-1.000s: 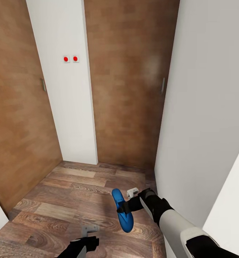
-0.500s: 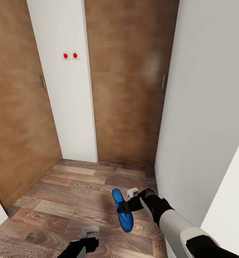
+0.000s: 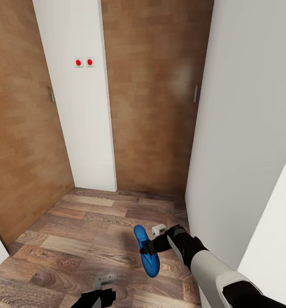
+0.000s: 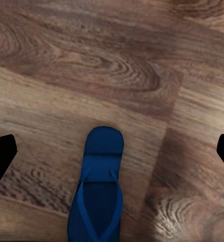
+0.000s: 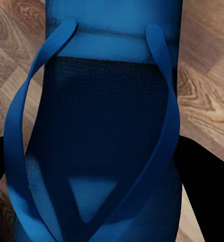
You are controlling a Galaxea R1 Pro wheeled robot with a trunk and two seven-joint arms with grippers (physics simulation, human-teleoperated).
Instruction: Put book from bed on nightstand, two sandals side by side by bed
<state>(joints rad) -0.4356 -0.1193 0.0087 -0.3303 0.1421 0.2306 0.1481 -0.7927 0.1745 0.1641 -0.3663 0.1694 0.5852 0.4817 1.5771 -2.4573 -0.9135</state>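
Note:
A blue sandal (image 3: 146, 252) hangs over the wooden floor with my right gripper (image 3: 150, 247) shut on its middle. In the right wrist view that sandal (image 5: 106, 126) is close up, straps facing the camera, with the gripper (image 5: 99, 176) and its dark fingers at both sides. My left gripper (image 3: 102, 285) sits low at the head view's bottom edge. In the left wrist view the left gripper (image 4: 112, 151) stands open, fingers far apart, and a blue sandal (image 4: 97, 186) shows over the planks ahead of them, untouched. The book, the bed and the nightstand are out of view.
I face a narrow corner: a brown wooden door (image 3: 153, 98) straight ahead, another brown door (image 3: 19, 128) at the left, and a white wall strip (image 3: 81, 107) with two red switches (image 3: 84, 62) between them. A white wall (image 3: 245, 128) stands close on the right.
The whole head view has shifted a little, so the camera moved. The left gripper sits slightly lower in the picture. The right gripper still holds the sandal the same way.

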